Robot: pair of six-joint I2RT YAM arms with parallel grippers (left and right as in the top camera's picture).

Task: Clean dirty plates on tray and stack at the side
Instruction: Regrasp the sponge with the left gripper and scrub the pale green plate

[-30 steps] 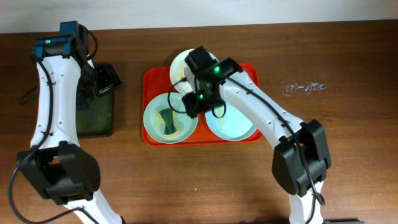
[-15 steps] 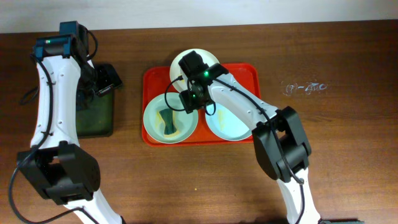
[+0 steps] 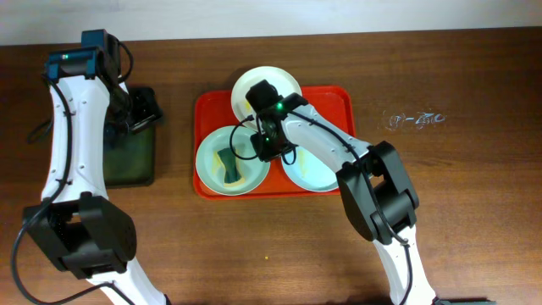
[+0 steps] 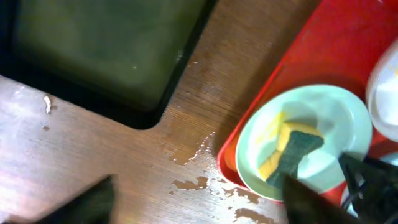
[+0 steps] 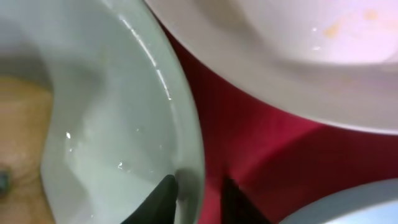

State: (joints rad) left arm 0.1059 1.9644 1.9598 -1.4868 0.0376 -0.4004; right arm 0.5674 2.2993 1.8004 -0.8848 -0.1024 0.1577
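Note:
The red tray (image 3: pixel 207 110) holds three plates: a white plate (image 3: pixel 267 86) at the back, a left mint plate (image 3: pixel 212 152) with a yellow-green sponge (image 3: pixel 227 163) in it, and a right mint plate (image 3: pixel 318 174). My right gripper (image 3: pixel 264 150) is low at the left mint plate's right rim. In the right wrist view, the gripper (image 5: pixel 200 199) is open, its jaws straddling that rim (image 5: pixel 186 124), one finger inside the plate and one over the tray (image 5: pixel 249 143). My left gripper (image 3: pixel 142 114) hangs open and empty over the black tray (image 3: pixel 131 157).
The left wrist view shows the black tray (image 4: pixel 93 50), water drops on the wood (image 4: pixel 189 183) and the sponge (image 4: pixel 292 149) in the mint plate (image 4: pixel 339 112). The white plate (image 5: pixel 280 37) overlaps the tray's back edge. Chalk marks (image 3: pixel 411 119) lie at the right.
My right gripper has come down almost straight to the right rim of the left mint plate. The left arm has not moved.

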